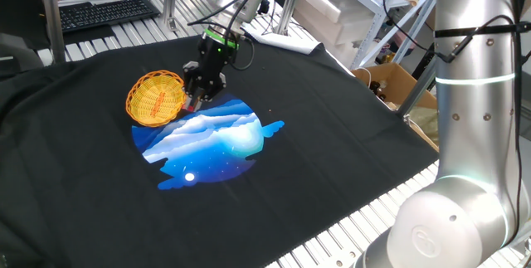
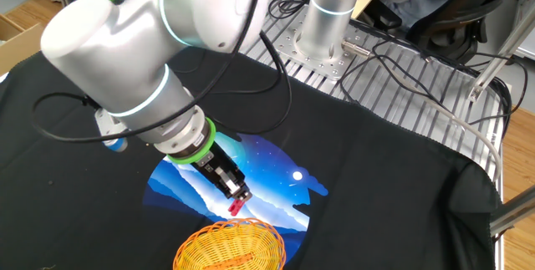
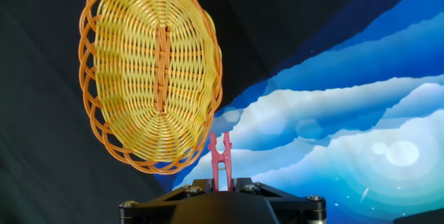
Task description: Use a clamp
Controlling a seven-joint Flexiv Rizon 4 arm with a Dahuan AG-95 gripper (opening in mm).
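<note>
Covering the table, a black cloth [image 1: 332,160] lies under the gripper [image 2: 236,203] pinching the clamp [image 3: 220,160].

the robot arm [image 2: 125,44] is fat and round, shiny silver-grey, with thin pale glowing rings at its joints. a bright green ring [image 2: 197,148] sits near the end. black cables [image 2: 276,78] loop along it. the gripper [image 2: 236,196] is black, with small silver screws [image 3: 311,200] on top.
</note>
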